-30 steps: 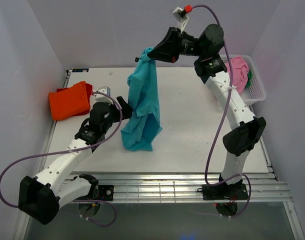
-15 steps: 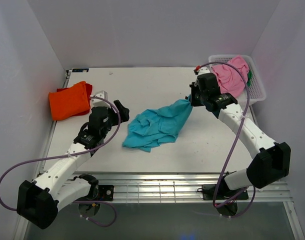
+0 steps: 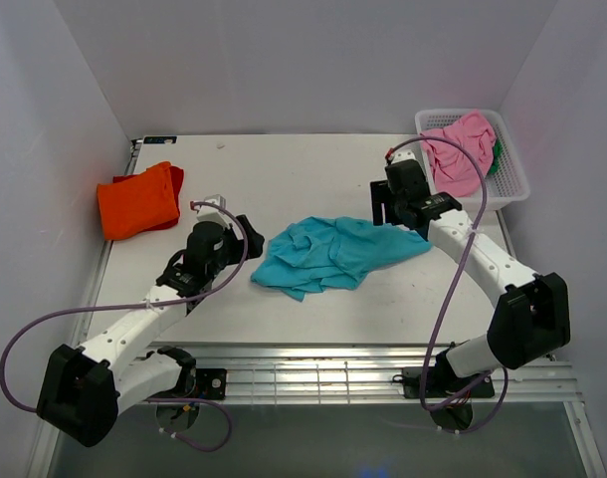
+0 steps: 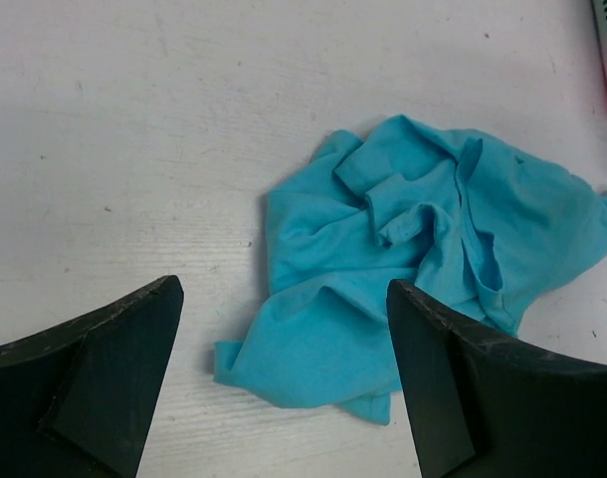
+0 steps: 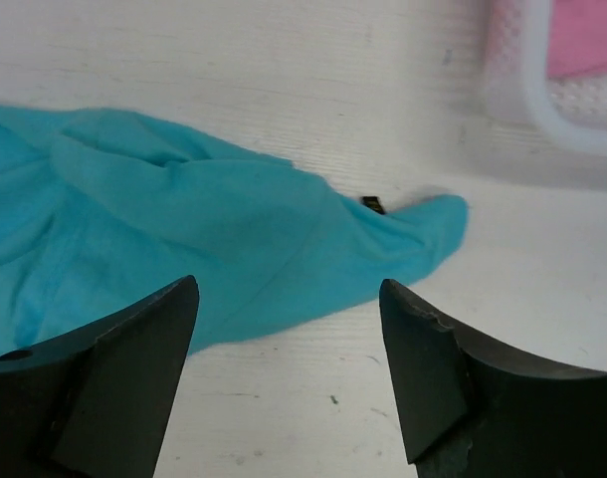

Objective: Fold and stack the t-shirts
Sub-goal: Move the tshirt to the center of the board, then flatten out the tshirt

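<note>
Since the teal shirt [image 3: 338, 251] lies crumpled mid-table between the arms, soft, light and limp, we judge it best pinched at a corner, such as the tail under the right gripper [image 5: 286, 287]. That gripper and the left gripper [image 4: 284, 289] both gape wide, holding nothing. Open table [image 3: 284, 169] surrounds the cloth. The basket [image 3: 512, 179] with the pink shirt [image 3: 461, 149] sits near on the right, and the orange shirt [image 3: 137, 201] at the left edge.

My gripper [image 5: 287, 299]: fingers spread apart, lower frame, empty.
Teal t-shirt [image 5: 184, 229]: rumpled across left and centre, on the table [image 5: 234, 60].
Basket [image 5: 517, 95]: upper right corner, pink cloth [image 5: 587, 35] inside.
</note>
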### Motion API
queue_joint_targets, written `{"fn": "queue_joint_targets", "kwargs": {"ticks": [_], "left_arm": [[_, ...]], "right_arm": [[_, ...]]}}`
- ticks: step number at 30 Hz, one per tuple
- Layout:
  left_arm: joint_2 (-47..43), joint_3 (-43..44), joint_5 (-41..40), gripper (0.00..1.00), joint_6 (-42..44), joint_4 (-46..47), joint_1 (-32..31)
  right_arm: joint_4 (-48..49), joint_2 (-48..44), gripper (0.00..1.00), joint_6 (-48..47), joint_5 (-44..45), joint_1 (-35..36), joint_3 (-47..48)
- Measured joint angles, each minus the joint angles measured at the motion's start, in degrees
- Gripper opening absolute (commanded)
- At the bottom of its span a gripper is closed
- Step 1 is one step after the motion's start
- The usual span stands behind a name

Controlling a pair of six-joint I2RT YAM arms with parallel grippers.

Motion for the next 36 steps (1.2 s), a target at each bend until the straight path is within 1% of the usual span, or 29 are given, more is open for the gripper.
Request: {"fn": "queue_joint_targets", "kwargs": {"ticks": [5, 8, 9, 14, 16, 21, 28, 36], "left_arm": [[-0.11, -3.98, 1.11, 0.94, -0.68, 0.92, 0.0], [-0.09, -5.27, 1.33, 0.94, -1.55, 0.98, 0.0], [-0.09, -5.55, 1.55, 0.94, -1.84, 1.16, 0.0], [0.22, -5.95, 2.8, 0.94, -3.06, 1.51, 0.0], [0.33, -6.05, 3.3, 0.94, -3.28, 2.08, 0.0], [0.37, -6.99, 4.2, 0.94, -3.67, 3.76, 0.0], [0.63, -7.43, 4.96, 0.94, -4.15, 4.98, 0.0], [0.68, -7.85, 5.38, 0.94, -4.59, 5.03, 0.0]], "right_arm": [[5.27, 0.74, 0.77, -2.82, -12.28, 0.81, 0.48], [8.76, 3.61, 0.73, -4.26, -20.15, 1.84, 2.01], [9.66, 4.46, 0.7, -4.55, -21.66, 2.23, 2.16], [12.5, 10.4, 0.65, -6.25, -28.76, 5.49, 2.8], [13.2, 12.92, 0.63, -6.97, -30.53, 6.88, 3.26], [13.81, 17.33, 0.61, -8.17, -32.7, 10.51, 3.96], [14.12, 19.32, 0.63, -10.38, -34.29, 13.9, 6.47], [15.45, 22.38, 0.64, -13.03, -36.74, 15.26, 9.46]]}}
